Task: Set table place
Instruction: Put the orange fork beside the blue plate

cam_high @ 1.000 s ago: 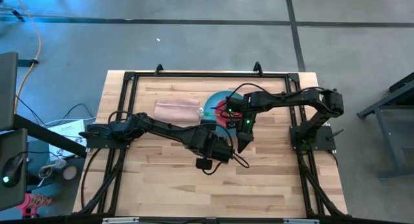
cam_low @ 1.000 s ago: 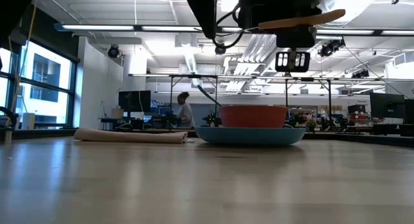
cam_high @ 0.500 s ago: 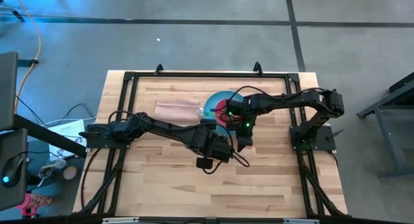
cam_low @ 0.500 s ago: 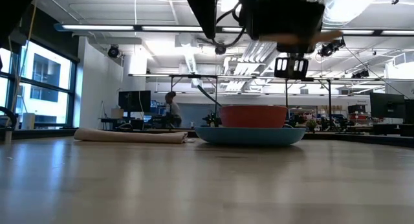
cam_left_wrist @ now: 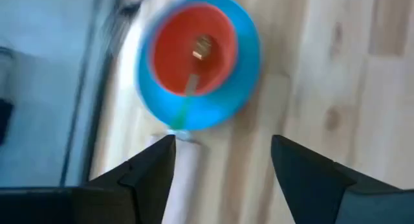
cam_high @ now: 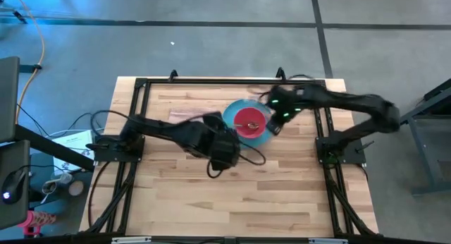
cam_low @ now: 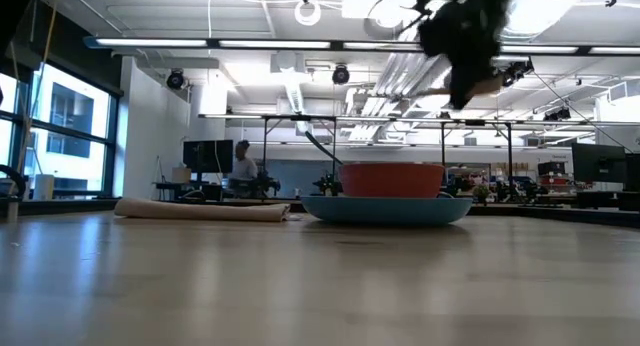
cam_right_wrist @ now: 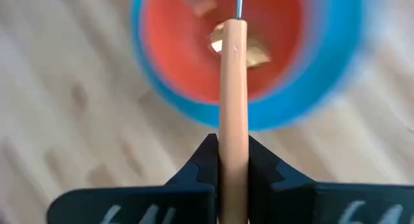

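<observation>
The blue plate (cam_high: 262,135) lies at the table's (cam_high: 211,194) far middle with the red bowl (cam_high: 248,120) standing on it. The gold spoon (cam_left_wrist: 202,46) lies in the bowl, its green handle (cam_left_wrist: 183,109) leaning over the rim and up into the air. The beige napkin (cam_low: 200,210) lies flat to the plate's left. My right gripper (cam_high: 273,121) is above the plate's right edge, shut on the fork's orange handle (cam_right_wrist: 234,68). My left gripper (cam_left_wrist: 223,166) is open and empty, above the table near the plate's near left side (cam_high: 227,144). My right gripper pinches the fork's orange handle (cam_right_wrist: 234,123) between its two fingers. The handle runs forward along the fingers, and its silver neck (cam_right_wrist: 239,2) points out over the red bowl. The fork is lifted clear of the bowl and plate. The tines are out of view.
The black metal frame (cam_high: 211,82) runs around the table top. Bare wood lies in the near half of the table (cam_high: 232,202) and right of the plate (cam_high: 299,142). A person (cam_low: 240,166) shows in the room far behind the table.
My right gripper has gone toward the table's far edge with the fork, from the plate's near side to its right edge. My left gripper has drawn back toward the table's left and far side, uncovering the plate and bowl.
</observation>
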`<control>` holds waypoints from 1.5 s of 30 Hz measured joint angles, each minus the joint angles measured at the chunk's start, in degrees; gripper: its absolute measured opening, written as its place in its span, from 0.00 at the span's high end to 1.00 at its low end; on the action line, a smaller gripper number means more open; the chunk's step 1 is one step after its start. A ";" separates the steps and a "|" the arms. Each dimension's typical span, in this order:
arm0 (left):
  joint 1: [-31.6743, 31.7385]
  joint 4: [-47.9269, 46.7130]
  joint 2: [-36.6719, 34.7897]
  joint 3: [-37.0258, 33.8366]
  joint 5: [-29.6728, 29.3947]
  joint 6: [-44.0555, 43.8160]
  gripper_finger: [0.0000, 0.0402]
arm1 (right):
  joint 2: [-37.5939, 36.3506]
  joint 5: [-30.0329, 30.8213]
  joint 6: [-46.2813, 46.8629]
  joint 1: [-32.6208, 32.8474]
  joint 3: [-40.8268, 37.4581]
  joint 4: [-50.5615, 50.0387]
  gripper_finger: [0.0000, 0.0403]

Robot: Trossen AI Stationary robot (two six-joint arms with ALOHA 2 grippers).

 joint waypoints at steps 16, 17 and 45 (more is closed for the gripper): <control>5.63 0.04 -11.77 -4.32 -4.47 6.17 0.57 | -41.59 27.17 52.41 21.33 -48.80 49.51 0.97; 6.14 -0.02 -12.61 -5.13 -4.42 6.15 0.57 | -41.08 28.25 54.55 21.93 -51.72 52.37 0.97; 9.81 0.00 -18.44 -14.56 -3.03 3.72 0.57 | -26.47 11.76 62.22 5.71 -64.69 60.97 0.97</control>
